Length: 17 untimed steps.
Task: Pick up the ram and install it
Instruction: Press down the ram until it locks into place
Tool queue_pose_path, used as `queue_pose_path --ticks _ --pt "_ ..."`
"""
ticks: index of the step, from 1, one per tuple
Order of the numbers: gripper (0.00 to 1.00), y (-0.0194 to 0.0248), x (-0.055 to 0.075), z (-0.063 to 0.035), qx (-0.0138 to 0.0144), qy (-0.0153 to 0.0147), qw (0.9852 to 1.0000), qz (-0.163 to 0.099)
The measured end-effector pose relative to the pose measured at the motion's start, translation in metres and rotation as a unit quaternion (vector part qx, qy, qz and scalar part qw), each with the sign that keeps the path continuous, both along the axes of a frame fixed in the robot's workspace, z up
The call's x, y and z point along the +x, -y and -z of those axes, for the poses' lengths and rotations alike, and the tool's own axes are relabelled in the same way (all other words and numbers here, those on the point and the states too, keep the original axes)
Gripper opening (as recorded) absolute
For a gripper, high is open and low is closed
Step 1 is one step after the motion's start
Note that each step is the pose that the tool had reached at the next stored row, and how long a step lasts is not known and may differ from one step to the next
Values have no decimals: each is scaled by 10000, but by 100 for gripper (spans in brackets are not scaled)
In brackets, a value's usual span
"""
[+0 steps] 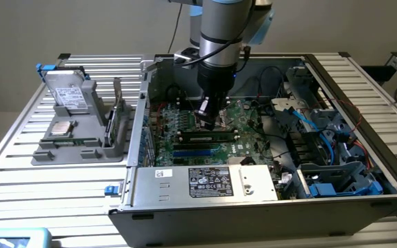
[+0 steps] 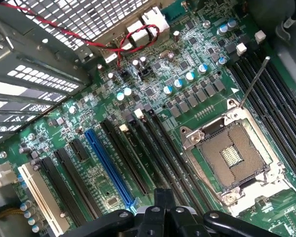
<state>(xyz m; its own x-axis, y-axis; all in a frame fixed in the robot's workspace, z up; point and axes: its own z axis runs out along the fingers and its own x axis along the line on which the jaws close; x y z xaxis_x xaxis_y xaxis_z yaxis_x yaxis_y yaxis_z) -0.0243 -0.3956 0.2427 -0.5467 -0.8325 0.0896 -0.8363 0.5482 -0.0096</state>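
Note:
The ram [image 1: 118, 123], a thin green stick, stands on edge in a grey holder [image 1: 81, 150] outside the case, on the exterior view's left. My gripper [image 1: 209, 123] hangs inside the open computer case over the motherboard [image 1: 184, 129], well apart from the ram. In the wrist view the gripper [image 2: 163, 210] is shut with nothing between its fingers. Below it lie long black slots [image 2: 155, 148], a blue slot [image 2: 108, 168] and the open processor socket [image 2: 232, 155].
The grey holder also carries a silver hard drive [image 1: 69, 95] and a square processor chip [image 1: 62, 128]. Case walls [image 1: 254, 217] ring the board. Cables and blue drive brackets [image 1: 330, 150] crowd the exterior view's right. A red wire [image 2: 133, 34] crosses the board.

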Motion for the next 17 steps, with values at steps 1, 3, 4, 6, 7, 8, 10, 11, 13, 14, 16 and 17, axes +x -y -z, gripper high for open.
queue_pose_path --ticks 1,3,4,6,7,8,10,11,13,14,16,17 --pt "11 0 0 0 1 0 10000 63" --pt "11 0 0 0 3 1 9998 183" --pt "11 0 0 0 5 0 9997 245" --pt "11 0 0 0 9 1 9993 364" --pt "11 0 0 0 11 0 9991 423" --pt "11 0 0 0 12 1 9988 485" --pt "11 0 0 0 15 0 9982 605" --pt "11 0 0 0 17 0 9978 661" --pt "11 0 0 0 22 1 9969 782" --pt "11 0 0 0 24 1 9965 839" --pt "11 0 0 0 27 1 9954 955" --pt "11 0 0 0 28 1 9948 1017"
